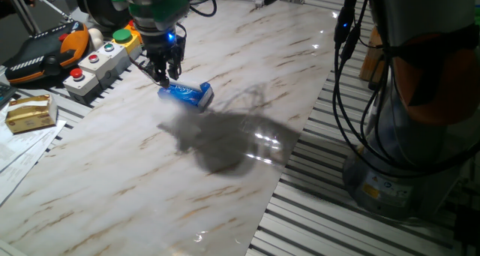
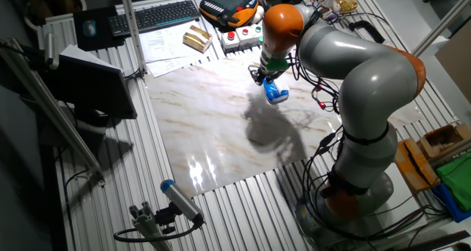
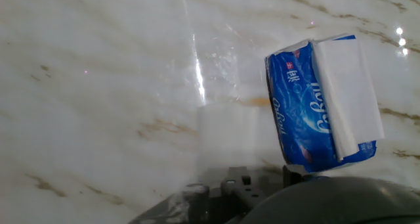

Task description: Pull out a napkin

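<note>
Currently listed: one glossy marble-patterned worktop (image 1: 225, 181), bearing one blue plastic tissue pack with white lettering (image 1: 185, 94), lying flat on its side. In the hand view the pack (image 3: 308, 112) sits at the right of frame, with a thin white folded paper napkin (image 3: 348, 96) showing along its top opening, lying against the pack and still lodged in it. One black two-finger end effector (image 1: 163, 74), on an orange-and-grey arm, is poised above the worktop; whether the fingertips touch the pack cannot be confirmed. The fingers are slightly open, though the hand view shows only dark blurred hardware at its lower edge. Beyond the worktop's far edge: one grey button box with red and green buttons (image 1: 94, 61), one orange-and-black handheld pendant (image 1: 45, 53), one small gold-wrapped block (image 1: 31, 112) resting on white paper sheets (image 1: 19, 147).
</note>
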